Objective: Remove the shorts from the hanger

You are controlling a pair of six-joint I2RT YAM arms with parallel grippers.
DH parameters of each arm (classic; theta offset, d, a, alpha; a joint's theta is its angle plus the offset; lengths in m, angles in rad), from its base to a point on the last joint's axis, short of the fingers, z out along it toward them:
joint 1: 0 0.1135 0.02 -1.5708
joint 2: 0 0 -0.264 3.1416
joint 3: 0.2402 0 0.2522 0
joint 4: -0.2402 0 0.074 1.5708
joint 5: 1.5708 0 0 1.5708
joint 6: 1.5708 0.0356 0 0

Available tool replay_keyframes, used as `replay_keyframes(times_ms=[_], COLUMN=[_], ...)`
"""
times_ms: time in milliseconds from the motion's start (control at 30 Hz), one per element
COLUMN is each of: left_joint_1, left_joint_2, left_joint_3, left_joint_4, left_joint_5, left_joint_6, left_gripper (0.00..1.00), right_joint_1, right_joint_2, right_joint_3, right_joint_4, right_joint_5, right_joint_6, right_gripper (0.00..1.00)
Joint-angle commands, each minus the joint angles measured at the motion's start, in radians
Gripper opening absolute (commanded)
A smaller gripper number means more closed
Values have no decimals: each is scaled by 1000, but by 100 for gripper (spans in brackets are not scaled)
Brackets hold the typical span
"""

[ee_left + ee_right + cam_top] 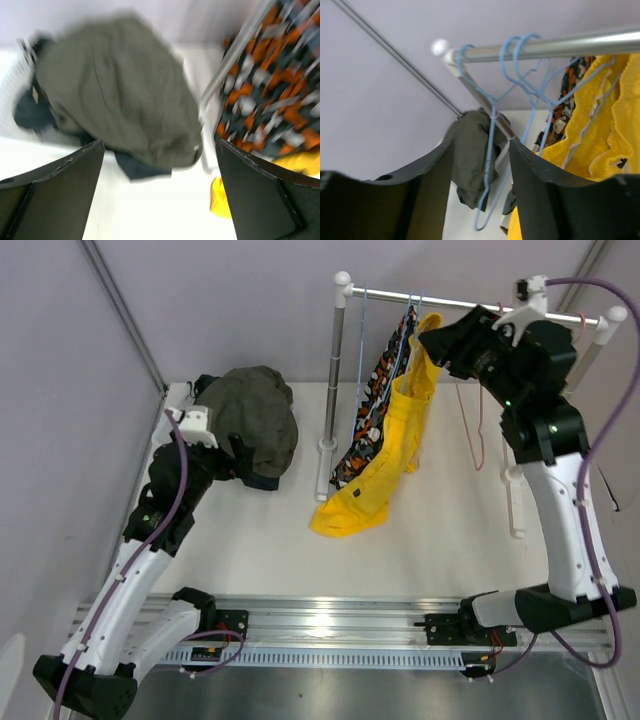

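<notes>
Yellow shorts point(385, 465) hang from a blue hanger on the rail point(470, 303), their lower end resting on the table. The orange-black-white patterned shorts point(372, 405) hang just behind them. Olive shorts point(255, 415) lie in a pile at the back left, on top of navy shorts point(140, 167). My right gripper point(430, 340) is open at the yellow shorts' waistband point(600, 130), just below the rail. An empty blue hanger point(492, 150) shows between its fingers point(530, 190). My left gripper point(243, 455) is open and empty beside the olive pile point(115, 85). No grey pair is clearly visible.
The rack's left post point(335, 370) stands on the table beside the pile. An empty pink hanger point(480, 430) hangs near the rack's right end. Walls close in the left and back. The metal base rail point(330, 625) runs along the near edge.
</notes>
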Motion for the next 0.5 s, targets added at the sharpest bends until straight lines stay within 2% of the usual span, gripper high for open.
replay_keyframes(times_ms=[0, 100, 200, 467], left_joint_1=[-6, -6, -6, -8], left_joint_2=[-12, -10, -9, -13], left_joint_3=[-77, -83, -81, -81], left_joint_4=[45, 37, 25, 14], left_joint_5=[44, 35, -4, -2], left_joint_6=[6, 8, 5, -3], left_gripper=[99, 99, 99, 99], right_joint_1=[23, 30, 35, 44], right_joint_2=[95, 158, 201, 232], right_joint_3=[17, 27, 21, -57], right_joint_4=[22, 16, 15, 64], right_joint_5=[62, 94, 118, 161], right_joint_6=[-11, -11, -6, -3], right_gripper=[51, 46, 45, 42])
